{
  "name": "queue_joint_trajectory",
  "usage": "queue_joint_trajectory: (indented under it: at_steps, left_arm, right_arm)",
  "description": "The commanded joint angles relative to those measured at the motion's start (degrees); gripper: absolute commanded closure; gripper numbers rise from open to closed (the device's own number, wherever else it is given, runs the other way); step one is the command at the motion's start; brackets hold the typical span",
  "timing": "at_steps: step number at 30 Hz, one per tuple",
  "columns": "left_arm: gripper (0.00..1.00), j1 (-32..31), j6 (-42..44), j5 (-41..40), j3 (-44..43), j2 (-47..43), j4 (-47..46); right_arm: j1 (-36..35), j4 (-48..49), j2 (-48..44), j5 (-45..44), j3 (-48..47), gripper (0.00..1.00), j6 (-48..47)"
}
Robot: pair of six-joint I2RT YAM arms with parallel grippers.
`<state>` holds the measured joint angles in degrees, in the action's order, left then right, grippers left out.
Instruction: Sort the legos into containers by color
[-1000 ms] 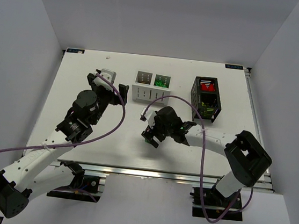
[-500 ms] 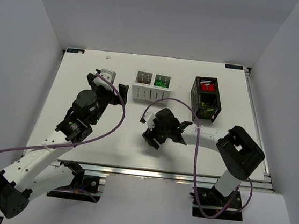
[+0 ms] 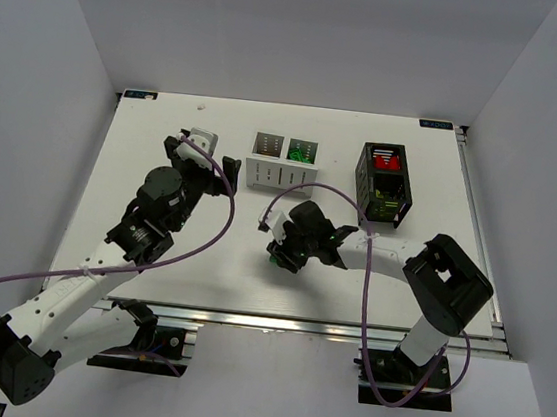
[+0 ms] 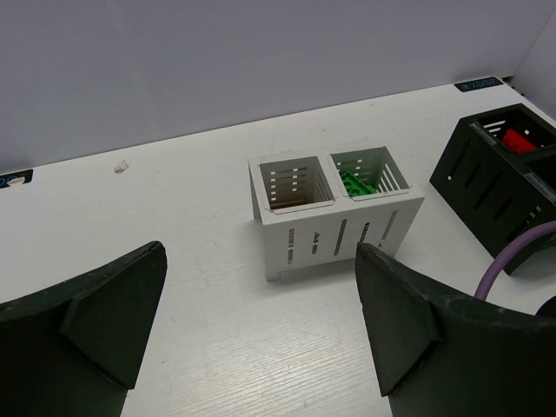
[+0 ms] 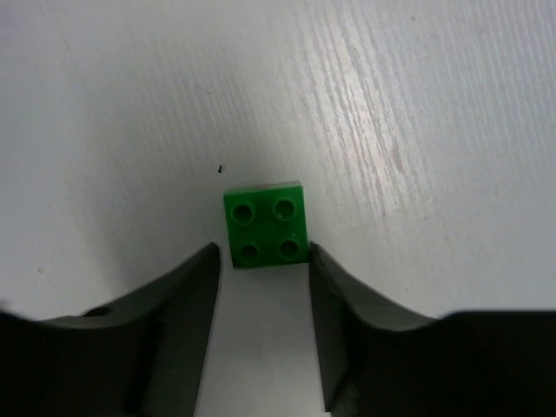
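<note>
A green four-stud lego (image 5: pixel 265 226) lies flat on the white table, just between the tips of my right gripper (image 5: pixel 263 256). Its jaws stand a little wider than the brick, the right finger (image 5: pixel 347 313) almost at its corner, so the gripper is open. From above, the right gripper (image 3: pixel 279 257) is low over the table in front of the white container (image 3: pixel 280 177). Green legos (image 4: pixel 354 183) fill that container's right compartment; its left one looks empty. A red lego (image 4: pixel 519 141) sits in the black container (image 4: pixel 486 187). My left gripper (image 4: pixel 261 321) hovers wide open, holding nothing.
The black container (image 3: pixel 384 185) stands right of the white one, near the table's right edge. A purple cable (image 3: pixel 306 187) loops over the right arm, close to the white container. A small scrap (image 4: pixel 121 166) lies on the table near the back wall.
The right gripper's jaws have narrowed around the green lego and its wrist has settled lower over it. The left arm has hardly moved.
</note>
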<state>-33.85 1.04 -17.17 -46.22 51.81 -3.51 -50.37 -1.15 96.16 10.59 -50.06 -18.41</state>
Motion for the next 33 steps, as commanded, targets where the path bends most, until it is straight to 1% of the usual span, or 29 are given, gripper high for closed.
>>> queue_joint_trajectory:
  at_steps: [1, 2, 3, 4, 6, 9, 15, 19, 22, 26, 27, 30, 32, 33]
  left_arm:
    - [0.02, 0.4, 0.1, 0.7, 0.2, 0.0, -0.7]
    - [0.02, 0.4, 0.1, 0.7, 0.4, 0.0, -0.7]
    - [0.02, 0.4, 0.1, 0.7, 0.3, 0.0, -0.7]
    - [0.02, 0.4, 0.1, 0.6, 0.4, 0.0, -0.7]
    - [0.02, 0.4, 0.2, 0.7, 0.4, 0.0, -0.8]
    - [0.02, 0.4, 0.1, 0.7, 0.3, 0.0, -0.7]
    - [0.02, 0.4, 0.3, 0.1, 0.6, -0.7, -1.1]
    - [0.02, 0.4, 0.4, -0.1, 0.8, -0.9, -1.2]
    - [0.02, 0.4, 0.5, -0.2, 0.9, -0.9, -1.3]
    - [0.02, 0.4, 0.6, -0.3, 0.9, -0.8, -1.2]
    - [0.02, 0.4, 0.6, -0.3, 0.8, -0.8, -1.2]
    - [0.02, 0.4, 0.7, -0.4, 0.8, -0.7, -1.2]
    - [0.02, 0.4, 0.7, -0.4, 0.8, -0.7, -1.2]
    - [0.02, 0.4, 0.7, -0.4, 0.8, -0.6, -1.2]
  right_arm:
    - [-0.1, 1.2, 1.0, 3.5, -1.9, 0.57, -1.9]
    - [-0.1, 1.2, 1.0, 3.9, -2.3, 0.64, -2.5]
    - [-0.1, 1.2, 1.0, 4.0, -2.5, 0.75, -2.7]
    - [-0.2, 1.2, 0.8, 4.0, -2.7, 0.80, -2.8]
    - [-0.2, -0.2, 0.3, 3.2, -2.9, 0.85, -3.3]
    - [0.0, -0.7, -2.1, 1.6, -3.7, 0.90, -4.0]
    - [1.8, -0.1, -10.4, -0.6, -4.4, 0.91, -5.8]
    - [3.9, -0.2, -11.6, -2.9, -6.6, 0.91, -7.2]
    - [6.8, 0.1, -10.4, -4.6, -9.7, 0.91, -8.1]
    - [10.5, -0.1, -6.7, -5.1, -16.4, 0.91, -7.9]
    - [11.2, -0.6, -4.9, -5.3, -19.5, 0.91, -7.7]
    - [13.1, -1.9, -1.7, -4.7, -25.1, 0.91, -6.9]
    - [14.0, -2.1, -1.1, -4.5, -27.4, 0.91, -6.6]
    - [14.2, -2.3, 0.9, -4.7, -29.4, 0.90, -6.4]
